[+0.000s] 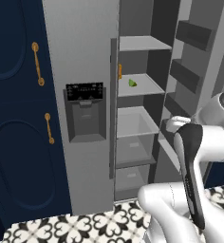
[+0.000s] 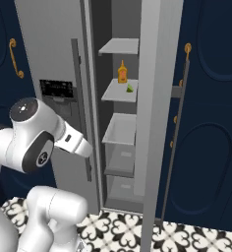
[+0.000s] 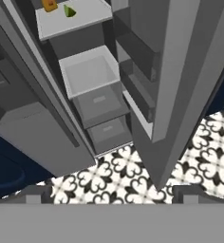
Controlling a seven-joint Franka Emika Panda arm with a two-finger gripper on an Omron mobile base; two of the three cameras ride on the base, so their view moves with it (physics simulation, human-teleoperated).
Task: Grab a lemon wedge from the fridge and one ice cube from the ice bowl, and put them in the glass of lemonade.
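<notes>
**Lemon wedge sat on a fridge shelf, gripper released**

Fridge (image 1: pixel 80 57) stood with its right door (image 2: pixel 155 98) swung wide, between navy cabinets (image 1: pixel 19 118) with brass handles. Its left door, shut, carried the black-panelled dispenser recess (image 1: pixel 87 114). Inside were white shelves above pale drawers (image 3: pixel 92 76). An orange bottle (image 2: pixel 122 73) stood on the second shelf (image 2: pixel 119 92), and the lemon wedge (image 2: pixel 130 88) lay just beside it. The gripper (image 3: pixel 111 193) hung apart from the fridge over the patterned floor (image 3: pixel 128 175), jaws spread wide, grasping nothing.
</notes>
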